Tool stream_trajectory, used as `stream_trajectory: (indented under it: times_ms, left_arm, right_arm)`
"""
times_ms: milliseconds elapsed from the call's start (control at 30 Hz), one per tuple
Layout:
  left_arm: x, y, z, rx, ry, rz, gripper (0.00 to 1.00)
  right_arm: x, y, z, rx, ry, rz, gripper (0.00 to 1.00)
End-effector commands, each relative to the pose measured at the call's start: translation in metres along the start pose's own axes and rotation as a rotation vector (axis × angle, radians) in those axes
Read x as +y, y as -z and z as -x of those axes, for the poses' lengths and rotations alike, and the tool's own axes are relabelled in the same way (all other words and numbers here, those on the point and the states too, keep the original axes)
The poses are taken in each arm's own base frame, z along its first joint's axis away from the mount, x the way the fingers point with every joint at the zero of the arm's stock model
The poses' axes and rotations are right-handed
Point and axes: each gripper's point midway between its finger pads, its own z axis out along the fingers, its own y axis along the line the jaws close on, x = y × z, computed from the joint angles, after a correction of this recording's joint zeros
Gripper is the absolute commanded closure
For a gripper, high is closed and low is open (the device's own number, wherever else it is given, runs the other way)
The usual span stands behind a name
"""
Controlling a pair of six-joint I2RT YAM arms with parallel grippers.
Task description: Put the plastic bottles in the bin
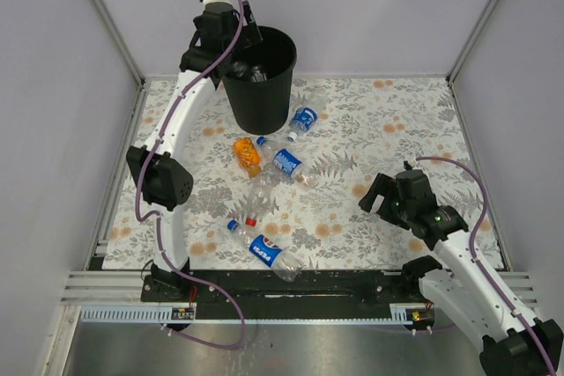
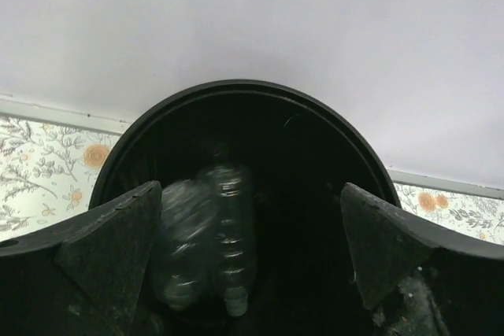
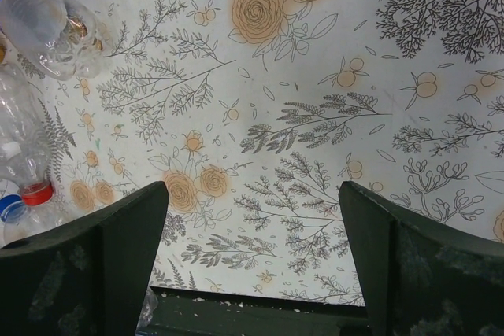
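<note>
The black bin [image 1: 262,94] stands at the back of the table. My left gripper [image 1: 240,57] hangs open over its mouth; in the left wrist view [image 2: 250,253] two clear bottles [image 2: 213,234] lie inside the bin [image 2: 315,139], one blurred. On the cloth lie a blue-labelled bottle [image 1: 302,121], an orange bottle [image 1: 248,155], another blue-labelled one [image 1: 286,163], a red-capped clear one [image 1: 258,200] and a blue-labelled one [image 1: 264,251] near the front. My right gripper [image 1: 381,195] is open and empty at the right, above bare cloth [image 3: 250,218]. The red-capped bottle [image 3: 24,163] shows at its left.
Grey walls with metal posts enclose the floral table cloth [image 1: 397,129]. A black rail [image 1: 291,283] runs along the near edge, by the arm bases.
</note>
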Motion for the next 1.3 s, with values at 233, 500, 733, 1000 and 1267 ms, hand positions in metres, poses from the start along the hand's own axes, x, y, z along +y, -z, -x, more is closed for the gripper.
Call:
stream_trajectory:
  times_ms: [233, 500, 733, 1000, 1267]
  left_arm:
    - [0.054, 0.136, -0.016, 0.066, 0.149, 0.096, 0.01]
    - [0.077, 0.171, -0.176, 0.432, 0.149, 0.068, 0.01]
    - [0.076, 0.157, -0.262, 0.628, 0.101, 0.026, 0.01]
    - [0.093, 0.127, -0.303, 0.669, 0.103, 0.138, 0.05]
    - [0.102, 0.101, -0.316, 0.646, 0.089, 0.214, 0.13]
  right_arm:
    - [0.017, 0.013, 0.001, -0.045, -0.019, 0.125, 0.01]
    - [0.020, 0.020, -0.002, -0.037, 0.003, 0.158, 0.01]
    - [0.017, 0.020, -0.010, -0.021, -0.008, 0.162, 0.01]
    - [0.002, 0.027, -0.015, -0.053, -0.028, 0.135, 0.01]
    - [0.002, 0.022, -0.019, -0.020, -0.016, 0.124, 0.01]
